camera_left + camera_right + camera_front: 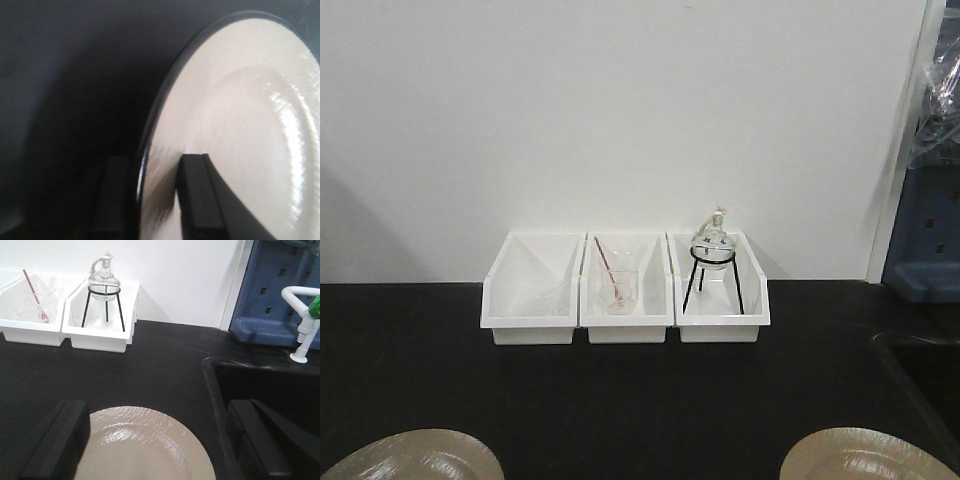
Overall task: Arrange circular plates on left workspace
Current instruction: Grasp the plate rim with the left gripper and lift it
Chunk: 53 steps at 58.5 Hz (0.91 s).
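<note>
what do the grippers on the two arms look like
The left gripper has two matte black, flat, rectangular fingers. The right gripper has two broad black fingers with bevelled edges. No cables or markings show, and the arms themselves are out of view.

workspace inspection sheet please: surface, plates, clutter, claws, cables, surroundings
surface: black counter, no spills seen
job's things: left plate and right plate at the near edge, apart
clutter: three white bins by the wall; middle holds a beaker with a red rod, right a glass flask
claws: left claw clamped on left plate's rim; right claw open above right plate
cables: nothing seen
surroundings: white wall, sink at right, blue rack, tap
</note>
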{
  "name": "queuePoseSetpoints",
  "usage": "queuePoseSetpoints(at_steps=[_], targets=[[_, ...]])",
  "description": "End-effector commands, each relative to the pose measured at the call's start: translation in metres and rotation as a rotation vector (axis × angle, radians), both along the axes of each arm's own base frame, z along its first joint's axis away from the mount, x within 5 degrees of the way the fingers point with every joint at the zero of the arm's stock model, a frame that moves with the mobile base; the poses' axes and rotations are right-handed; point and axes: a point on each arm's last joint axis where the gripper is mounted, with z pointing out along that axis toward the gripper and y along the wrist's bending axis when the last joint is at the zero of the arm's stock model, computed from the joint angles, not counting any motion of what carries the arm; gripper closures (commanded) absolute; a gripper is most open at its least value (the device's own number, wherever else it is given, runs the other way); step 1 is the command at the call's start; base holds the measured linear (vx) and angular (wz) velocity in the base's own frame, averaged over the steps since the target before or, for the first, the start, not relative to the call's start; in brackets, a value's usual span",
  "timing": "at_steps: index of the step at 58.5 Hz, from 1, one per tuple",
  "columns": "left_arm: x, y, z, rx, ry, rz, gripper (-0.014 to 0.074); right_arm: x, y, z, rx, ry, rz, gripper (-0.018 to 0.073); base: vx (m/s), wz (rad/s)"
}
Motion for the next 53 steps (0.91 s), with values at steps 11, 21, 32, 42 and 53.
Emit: queuePoseSetpoints(at_steps=[11,21,32,42,53], targets=[[0.001,-0.011,0.043,-0.132,-0.016,0.080,0.0605,0.004,0.000,0.019,-0.037,-0.117,0.011,-0.0034,0.00,0.00],[-0.008,-0.021,0.086,-0.195,-0.114,0.072,0.0603,0.004,0.000,0.019,-0.040,-0.117,0.012,-0.0034,0.00,0.00],[-0.019,-0.037,0.141,-0.296,-0.292,0.109,0.0601,0.004,0.000,0.019,-0.040,-0.117,0.012,-0.0034,0.00,0.00],[-0.021,-0.063,0.168,-0.347,-0.365,0.135,0.0599,0.004,0.000,0.019,-0.040,-0.119,0.012,-0.0034,0.00,0.00],[-0.004,-0.105,0.169,-0.368,-0.388,0.186,0.0597,0.004,0.000,0.019,-0.040,-0.122,0.012,-0.0034,0.00,0.00]])
